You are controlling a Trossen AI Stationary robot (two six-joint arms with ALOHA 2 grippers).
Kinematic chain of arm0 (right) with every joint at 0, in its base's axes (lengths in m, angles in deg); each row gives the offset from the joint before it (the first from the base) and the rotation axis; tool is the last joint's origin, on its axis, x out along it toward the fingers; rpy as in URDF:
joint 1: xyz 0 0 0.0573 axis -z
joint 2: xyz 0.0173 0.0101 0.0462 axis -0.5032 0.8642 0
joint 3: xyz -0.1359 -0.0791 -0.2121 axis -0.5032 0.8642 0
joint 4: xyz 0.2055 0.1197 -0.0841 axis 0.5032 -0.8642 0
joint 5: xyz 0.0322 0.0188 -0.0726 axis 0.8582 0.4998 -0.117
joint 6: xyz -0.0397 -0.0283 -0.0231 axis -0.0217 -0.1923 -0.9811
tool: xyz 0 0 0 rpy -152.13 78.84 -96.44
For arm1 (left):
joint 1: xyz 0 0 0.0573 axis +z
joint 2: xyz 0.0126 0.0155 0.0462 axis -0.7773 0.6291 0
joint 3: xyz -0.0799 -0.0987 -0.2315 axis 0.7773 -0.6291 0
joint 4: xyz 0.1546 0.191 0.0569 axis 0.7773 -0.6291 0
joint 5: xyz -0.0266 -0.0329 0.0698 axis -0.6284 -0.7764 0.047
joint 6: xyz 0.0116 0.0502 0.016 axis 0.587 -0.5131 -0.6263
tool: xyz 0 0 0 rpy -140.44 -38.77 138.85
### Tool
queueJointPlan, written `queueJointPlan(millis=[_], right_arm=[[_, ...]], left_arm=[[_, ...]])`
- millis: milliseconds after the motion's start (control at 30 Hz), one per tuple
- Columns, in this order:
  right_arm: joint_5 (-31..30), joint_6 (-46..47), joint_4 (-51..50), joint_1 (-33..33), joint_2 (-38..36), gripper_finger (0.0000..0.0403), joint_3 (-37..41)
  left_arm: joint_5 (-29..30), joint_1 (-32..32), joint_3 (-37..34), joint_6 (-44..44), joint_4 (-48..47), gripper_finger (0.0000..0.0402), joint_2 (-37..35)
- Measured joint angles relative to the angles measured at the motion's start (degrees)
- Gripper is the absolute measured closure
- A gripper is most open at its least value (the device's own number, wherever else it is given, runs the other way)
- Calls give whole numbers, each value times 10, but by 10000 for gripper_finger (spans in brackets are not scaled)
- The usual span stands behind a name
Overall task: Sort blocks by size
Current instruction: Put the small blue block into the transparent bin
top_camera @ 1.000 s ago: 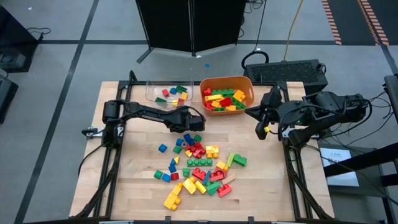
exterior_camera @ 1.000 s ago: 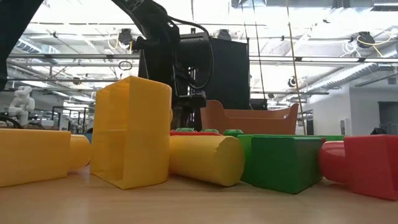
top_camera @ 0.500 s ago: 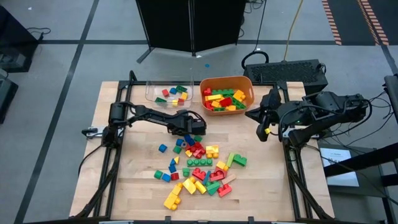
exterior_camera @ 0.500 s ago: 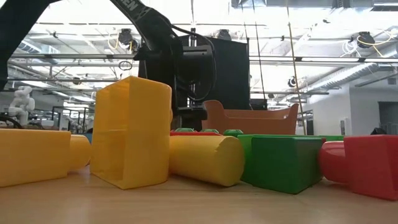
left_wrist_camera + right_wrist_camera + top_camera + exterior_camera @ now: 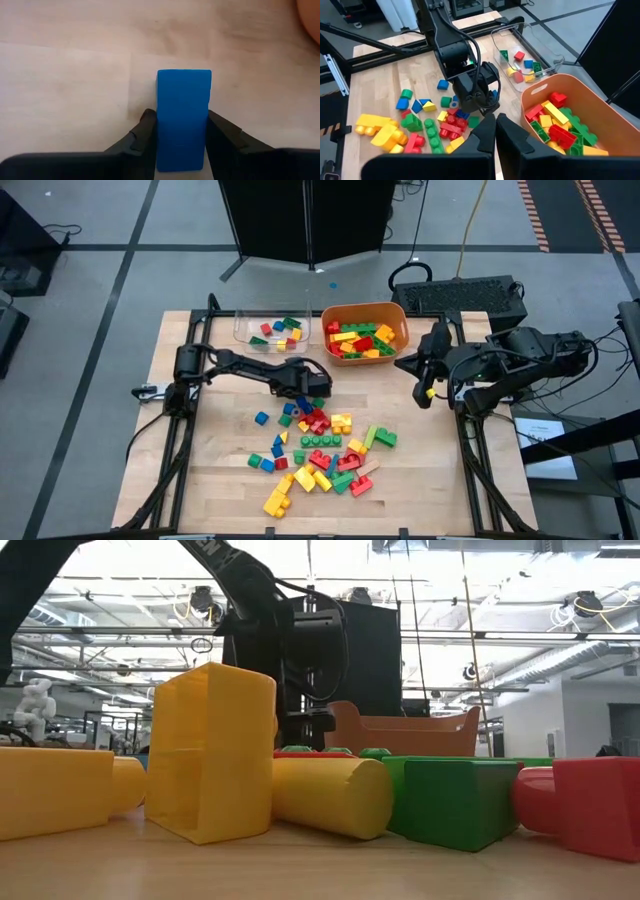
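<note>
With a few small blocks (image 5: 277, 332) in the clear tray (image 5: 243, 330), bigger ones in the orange tub (image 5: 396, 313) and most still scattered mid-desk (image 5: 190, 470), sorting looked well under way; the left tool (image 5: 181, 135) pinched a blue block (image 5: 182, 117), the right tool (image 5: 495, 131) waited closed at the desk's edge.

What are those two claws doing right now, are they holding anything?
Left gripper: closed on a blue block, down at the top of the loose pile.
Right gripper: shut, holding nothing, waiting beside the orange tub.
</note>
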Motion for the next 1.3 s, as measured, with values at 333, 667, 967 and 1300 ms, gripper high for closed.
queueJointPlan(millis=[333, 667, 967, 1300], right_arm=[[-1, -15, 0, 0, 0, 394, 0], [-3, -17, 0, 0, 0, 394, 0], [-5, -17, 1, 0, 0, 394, 0], [-5, -17, 4, 0, 0, 394, 0]], left_arm=[[-23, -16, -1, -36, 25, 281, -44], [0, -14, 0, -120, 71, 281, -143], [91, 20, 0, -326, 45, 281, -269], [113, 111, 0, -571, -35, 281, -339]])
